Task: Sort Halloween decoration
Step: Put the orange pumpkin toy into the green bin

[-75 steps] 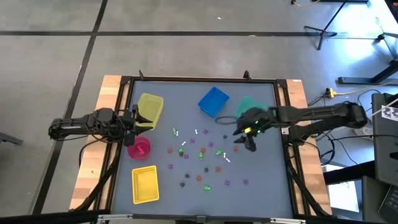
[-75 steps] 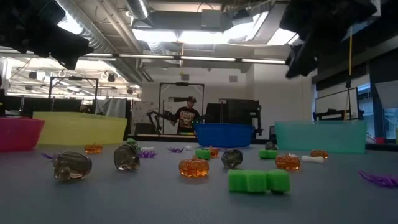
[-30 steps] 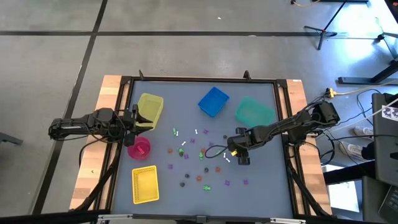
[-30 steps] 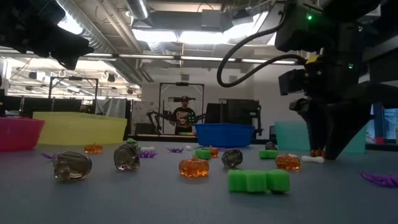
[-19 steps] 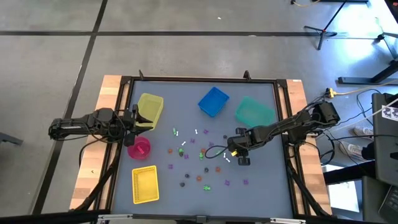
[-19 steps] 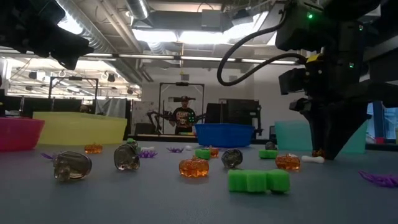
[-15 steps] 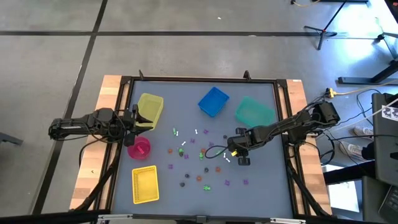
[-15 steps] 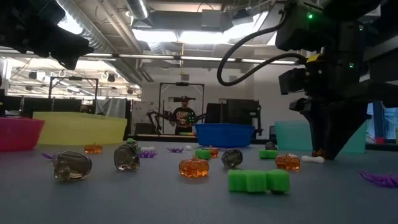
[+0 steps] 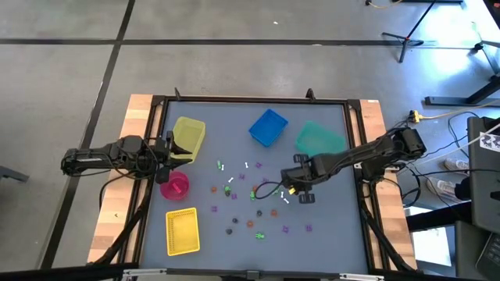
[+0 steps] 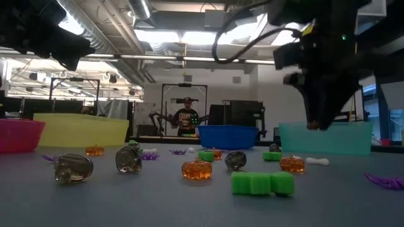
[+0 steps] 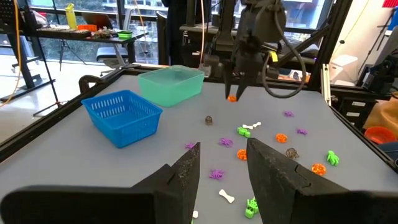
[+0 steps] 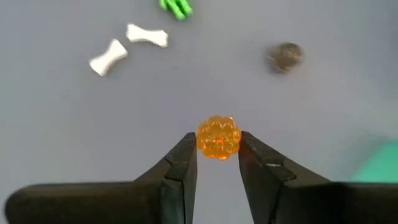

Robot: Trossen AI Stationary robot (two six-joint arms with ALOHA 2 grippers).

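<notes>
Orange pumpkin [image 12: 218, 138] is pinched by right gripper [image 12: 216, 155] fingertips only; slip risk in transit. Left gripper [image 11: 222, 163] fingers spread, idle.

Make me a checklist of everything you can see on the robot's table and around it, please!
Surface: grey table, wooden side rails.
Job's things: tiny green, purple, orange, dark and white trinkets scattered mid-table; one orange pumpkin is lifted off it.
Clutter: yellow bin, blue basket, teal bin, pink cup, yellow basket.
Hands: right hand shut on the orange pumpkin, above the trinkets; left hand open, waiting at the table's left edge.
Cables: black cable looping by the right hand.
Surroundings: person far behind; concrete floor.
</notes>
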